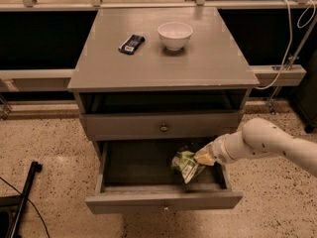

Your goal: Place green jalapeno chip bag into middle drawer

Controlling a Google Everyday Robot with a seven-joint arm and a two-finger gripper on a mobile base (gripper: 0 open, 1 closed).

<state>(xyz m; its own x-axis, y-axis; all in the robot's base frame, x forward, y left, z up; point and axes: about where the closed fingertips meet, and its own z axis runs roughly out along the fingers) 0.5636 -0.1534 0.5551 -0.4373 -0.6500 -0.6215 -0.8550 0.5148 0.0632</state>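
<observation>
The crumpled green-and-white foil green jalapeno chip bag (pixel 185 163) is pinched at its 3 o'clock edge by the closed claw (pixel 202 157). It is held over the 3 o'clock part of the open, dark-boxed grey wooden middle drawer (pixel 163 201).

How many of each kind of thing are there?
Bowls: 1, white bowl
Wrappers: 1, dark wrapper
Chip bags: 1, green chip bag
Drawers: 2, open drawer and closed drawer
Robot hands: 1, hand holding the bag at the open drawer
Total: 6
</observation>
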